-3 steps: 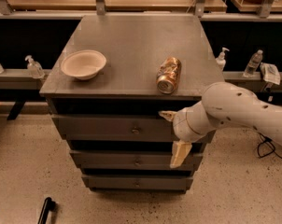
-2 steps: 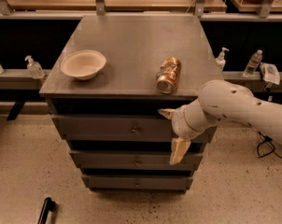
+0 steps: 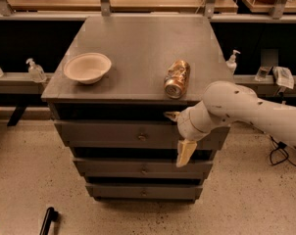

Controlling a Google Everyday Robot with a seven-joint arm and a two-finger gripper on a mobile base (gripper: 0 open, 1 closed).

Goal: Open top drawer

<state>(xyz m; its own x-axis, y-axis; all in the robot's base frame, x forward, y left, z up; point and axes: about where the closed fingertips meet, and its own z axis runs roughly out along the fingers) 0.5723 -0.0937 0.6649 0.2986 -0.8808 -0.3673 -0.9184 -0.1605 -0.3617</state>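
Observation:
The top drawer [image 3: 104, 133] is the wide grey front just under the cabinet top, with a small brass knob [image 3: 142, 137] at its centre. My gripper [image 3: 179, 134] is in front of the drawer's right half, a short way right of the knob. It is open and empty. One cream fingertip [image 3: 171, 115] is at the drawer's upper edge and the other [image 3: 185, 153] hangs at its lower edge. My white arm [image 3: 246, 109] comes in from the right and hides the drawer's right end.
A cream bowl [image 3: 86, 67] and a crushed can [image 3: 177, 78] on its side lie on the cabinet top [image 3: 138, 38]. Two narrower drawers [image 3: 138, 169] sit below. Pump bottles [image 3: 36, 71] stand on side ledges. A black object [image 3: 49, 220] lies on the floor at the left.
My gripper has shifted slightly left along the top drawer front, closer to the knob. The drawer, bowl and can have not moved.

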